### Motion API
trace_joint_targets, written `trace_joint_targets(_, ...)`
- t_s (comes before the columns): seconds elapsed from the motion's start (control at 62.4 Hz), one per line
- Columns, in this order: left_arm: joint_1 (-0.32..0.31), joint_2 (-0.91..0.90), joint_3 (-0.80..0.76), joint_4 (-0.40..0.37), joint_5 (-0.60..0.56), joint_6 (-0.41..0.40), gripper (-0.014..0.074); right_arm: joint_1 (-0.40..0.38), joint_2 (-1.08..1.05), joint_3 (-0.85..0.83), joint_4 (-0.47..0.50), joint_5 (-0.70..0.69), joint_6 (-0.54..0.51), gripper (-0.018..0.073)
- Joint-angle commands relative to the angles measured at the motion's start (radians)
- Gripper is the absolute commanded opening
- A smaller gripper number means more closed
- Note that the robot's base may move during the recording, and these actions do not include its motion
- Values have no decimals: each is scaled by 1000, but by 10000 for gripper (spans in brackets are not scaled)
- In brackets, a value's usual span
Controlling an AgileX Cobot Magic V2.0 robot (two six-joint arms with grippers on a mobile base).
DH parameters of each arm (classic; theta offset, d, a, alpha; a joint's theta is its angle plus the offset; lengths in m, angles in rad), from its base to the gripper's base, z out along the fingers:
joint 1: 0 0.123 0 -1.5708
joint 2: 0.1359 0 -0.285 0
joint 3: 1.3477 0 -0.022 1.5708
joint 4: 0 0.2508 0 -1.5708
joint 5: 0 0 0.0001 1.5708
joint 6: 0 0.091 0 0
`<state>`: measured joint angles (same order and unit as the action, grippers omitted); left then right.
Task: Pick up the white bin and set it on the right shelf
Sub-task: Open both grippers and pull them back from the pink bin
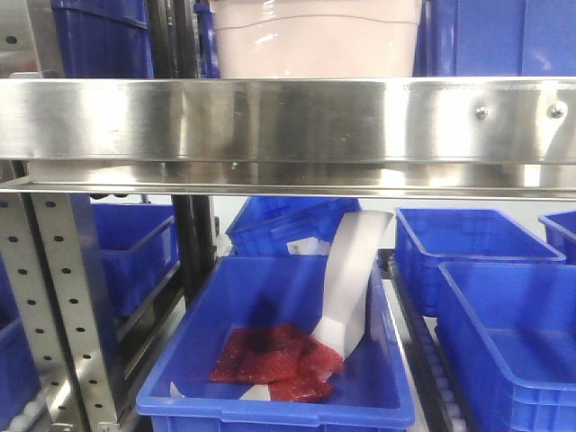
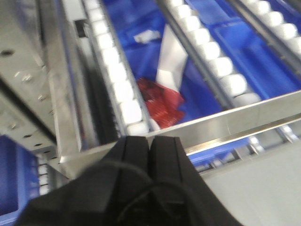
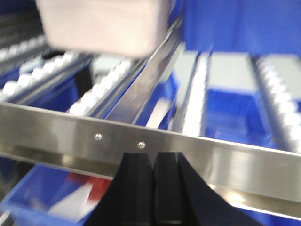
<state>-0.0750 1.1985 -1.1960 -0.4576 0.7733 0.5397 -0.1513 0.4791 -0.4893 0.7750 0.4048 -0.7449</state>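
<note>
On the left, the left tool [image 2: 149, 155] is dark, with its two fingers pressed flat together. It holds nothing. It points over a shiny rail and white rollers [image 2: 123, 96], down toward a blue crate [image 1: 279, 346] that has a red bag [image 1: 277, 363] and a white card [image 1: 351, 279] inside.

In the middle, the white bin [image 1: 317, 38] sits up on the shelf [image 1: 288, 121], behind the wide shiny front rail with its bolts. Only its lower part shows in the front view. More blue crates stand on each side of it.

On the right, the right tool [image 3: 153, 181] is shut tight too, with nothing between its fingers. It is just in front of the shiny rail. From this tool the bin lies up ahead and off to the left, resting on the roller track.

The long side of the bin seems to run across, along the rail. The right arm looks nearer to the bin, since only its camera sees it. Neither tool touches the bin. Both would have to open wide first, because the bin is big and probably needs one tool on each end.
</note>
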Motion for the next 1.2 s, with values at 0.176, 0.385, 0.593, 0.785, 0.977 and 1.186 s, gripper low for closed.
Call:
trace_joint_targets(0.176,-9,-343,376,-55,-430,113,-118,1,-225,32,30,-98,-3,68)
trace_joint_targets(0.385,-9,-651,615,-69,-641,149,-118,1,-273,32,89,-133,-3,68)
trace_joint_targets(0.593,-9,-916,696,-69,-644,149,-118,1,-273,32,117,-159,-3,68)
trace_joint_targets(0.785,-9,-1014,705,-69,-635,149,-118,1,-273,32,117,-159,-3,68)
trace_joint_targets(0.977,-9,-1018,705,-69,-627,149,-118,1,-273,32,117,-159,-3,68)
trace_joint_targets(1.186,-9,-1018,705,-69,-627,149,-118,1,-273,32,117,-159,-3,68)
